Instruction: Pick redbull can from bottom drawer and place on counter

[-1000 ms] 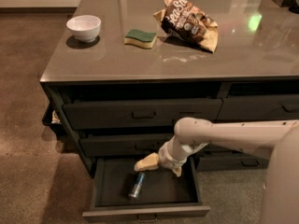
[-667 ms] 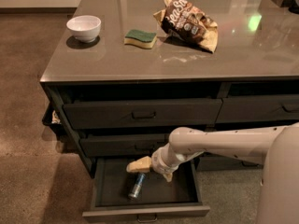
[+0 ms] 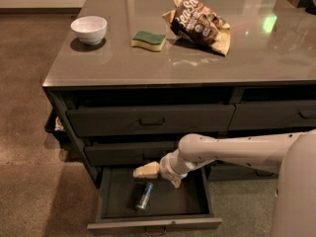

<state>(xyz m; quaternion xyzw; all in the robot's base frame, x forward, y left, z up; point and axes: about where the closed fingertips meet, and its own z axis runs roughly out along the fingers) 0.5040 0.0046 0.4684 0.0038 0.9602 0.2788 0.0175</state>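
The drawer stands pulled out, the lowest of its column. The can lies on its side on the drawer's floor, left of the middle and nearer the drawer's front. The gripper hangs over the drawer's back half, just above the can and not touching it, with its two tan fingers spread apart and nothing between them. Above the drawer, the counter carries a bowl, a sponge and a chip bag.
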